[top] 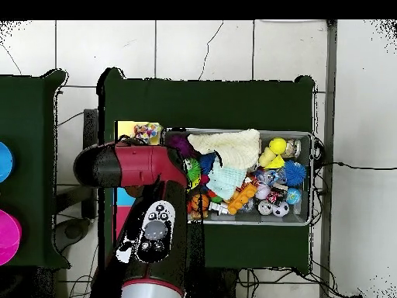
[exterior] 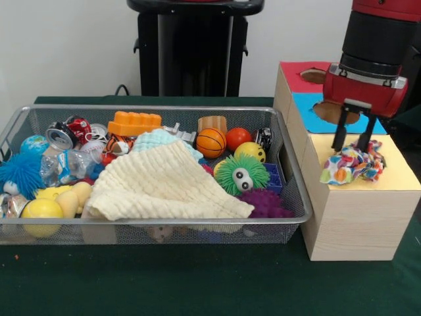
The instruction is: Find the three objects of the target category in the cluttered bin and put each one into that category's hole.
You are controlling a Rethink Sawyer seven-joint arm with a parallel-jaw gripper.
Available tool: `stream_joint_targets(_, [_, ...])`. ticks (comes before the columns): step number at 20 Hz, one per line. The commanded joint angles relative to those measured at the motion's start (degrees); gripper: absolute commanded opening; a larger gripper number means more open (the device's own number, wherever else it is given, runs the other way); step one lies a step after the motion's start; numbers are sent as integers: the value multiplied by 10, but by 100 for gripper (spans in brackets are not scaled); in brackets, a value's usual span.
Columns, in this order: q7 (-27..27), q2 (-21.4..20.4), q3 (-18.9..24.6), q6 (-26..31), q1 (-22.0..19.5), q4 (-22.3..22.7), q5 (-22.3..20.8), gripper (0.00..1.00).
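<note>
Gripper [exterior: 355,137] spread open with its tips down in one patchwork wad [exterior: 354,163] lying on the yellow box top [exterior: 401,172], seemingly over the hole, not dropped through; others unseen.

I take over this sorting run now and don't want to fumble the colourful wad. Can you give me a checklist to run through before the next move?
1. Gripper above the yellow-topped box: ok.
2. Gripper open, not gripping the colourful wad: ok, fingers spread, tips down in it.
3. Wad through the hole: not ok; it sits on the yellow top, and the hole itself is hidden.
4. Wad clear of the box edge: not ok, it lies at the left edge.
5. More wads in the bin: cannot tell; the cream cloth covers much.
</note>
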Motion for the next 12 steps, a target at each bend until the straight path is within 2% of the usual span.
stream_joint_targets(1, [69, 18, 32, 36, -17, 8, 17, 100])
stream_joint_targets(5, [63, 12, 54, 10, -25, 35, 21, 100])
stream_joint_targets(12, [66, -26, 52, 8, -32, 81, 23, 100])
